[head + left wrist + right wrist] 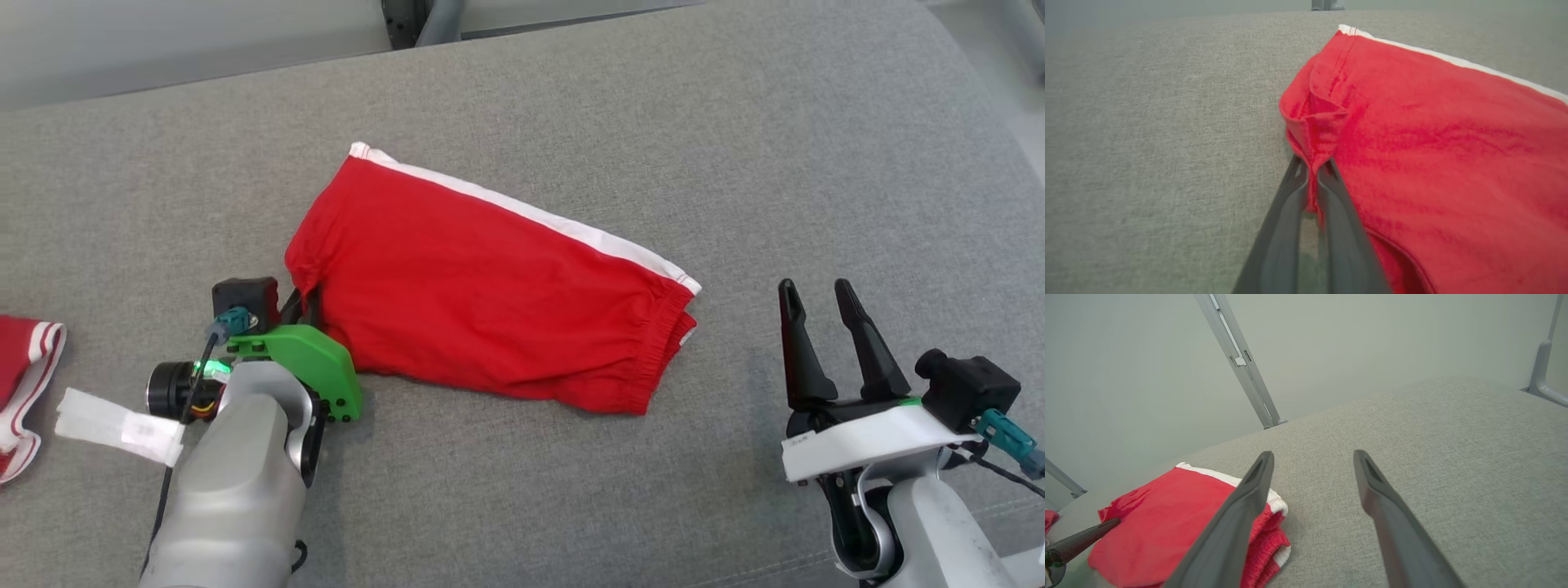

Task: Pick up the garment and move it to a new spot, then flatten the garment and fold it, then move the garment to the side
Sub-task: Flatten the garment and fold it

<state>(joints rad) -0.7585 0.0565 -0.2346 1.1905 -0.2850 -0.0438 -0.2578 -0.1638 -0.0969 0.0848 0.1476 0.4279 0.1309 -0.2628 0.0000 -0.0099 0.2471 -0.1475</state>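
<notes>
The garment (490, 294) is a pair of red shorts with a white side stripe, lying folded on the grey fabric surface (735, 122). My left gripper (309, 300) is at its lower left corner. In the left wrist view that gripper (1311, 165) is shut on a pinched fold of the garment (1433, 143) near the hem. My right gripper (812, 302) stands open above the surface, to the right of the elastic waistband, touching nothing. The right wrist view has the open gripper (1312, 457) with the garment (1167, 518) at lower left.
Another red and white cloth (24, 384) lies at the far left edge, with a white paper tag (118, 425) beside it. Grey metal frame posts (1241, 359) stand behind the surface. The surface's back edge runs along the top.
</notes>
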